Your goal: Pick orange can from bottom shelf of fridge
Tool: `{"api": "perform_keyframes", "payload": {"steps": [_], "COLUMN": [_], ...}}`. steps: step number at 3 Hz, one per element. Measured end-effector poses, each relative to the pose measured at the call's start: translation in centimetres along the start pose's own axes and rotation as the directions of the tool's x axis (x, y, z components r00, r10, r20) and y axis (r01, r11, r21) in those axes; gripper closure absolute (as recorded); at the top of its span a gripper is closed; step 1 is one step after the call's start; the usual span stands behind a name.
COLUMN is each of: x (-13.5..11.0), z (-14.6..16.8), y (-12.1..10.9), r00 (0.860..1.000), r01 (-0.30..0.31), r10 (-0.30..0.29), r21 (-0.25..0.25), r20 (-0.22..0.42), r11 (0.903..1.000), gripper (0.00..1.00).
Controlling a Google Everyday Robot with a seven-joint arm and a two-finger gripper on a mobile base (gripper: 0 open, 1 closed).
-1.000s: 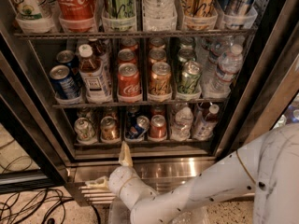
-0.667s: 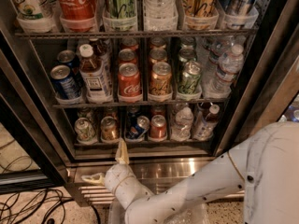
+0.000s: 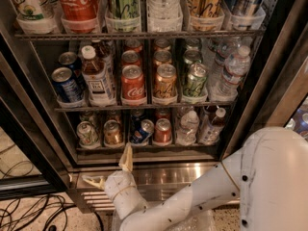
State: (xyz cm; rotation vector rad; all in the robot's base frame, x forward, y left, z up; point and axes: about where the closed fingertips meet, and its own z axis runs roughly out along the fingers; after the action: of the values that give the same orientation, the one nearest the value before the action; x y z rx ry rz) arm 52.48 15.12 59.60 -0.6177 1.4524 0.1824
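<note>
The fridge (image 3: 33,129) stands open in the camera view. On its bottom shelf (image 3: 144,147) the orange can (image 3: 113,133) stands upright, second from the left, orange-brown with a silver top. My gripper (image 3: 109,170) is below and just in front of the shelf, before the steel base (image 3: 173,174). It is open wide and empty. One finger (image 3: 126,158) points up toward the shelf edge just right of the orange can, the other (image 3: 94,181) points left. The gripper touches no can.
On the bottom shelf, a green-silver can (image 3: 86,133) stands left of the orange can; a tilted blue can (image 3: 143,130), a small red can (image 3: 162,130) and small bottles (image 3: 186,126) are to its right. Taller cans and bottles fill the racks above. Cables (image 3: 29,213) lie on the floor at left.
The gripper and wrist have shifted slightly left and up toward the bottom shelf. The fingers stay spread. The cans have not moved.
</note>
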Motion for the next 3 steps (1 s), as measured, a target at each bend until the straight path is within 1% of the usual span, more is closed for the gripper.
{"api": "perform_keyframes", "payload": {"steps": [1, 2, 3], "x": [0.1, 1.3, 1.3], "z": [0.0, -0.4, -0.3], "y": [-0.4, -1.8, -1.8], "r00": [1.000, 0.999, 0.999], "r01": [-0.020, -0.017, -0.017], "r10": [0.020, 0.021, 0.021], "r21": [0.060, 0.080, 0.080], "r20": [0.005, -0.043, -0.042], "r11": [0.9980, 0.9967, 0.9967], "gripper": [0.00, 0.00, 0.00]}}
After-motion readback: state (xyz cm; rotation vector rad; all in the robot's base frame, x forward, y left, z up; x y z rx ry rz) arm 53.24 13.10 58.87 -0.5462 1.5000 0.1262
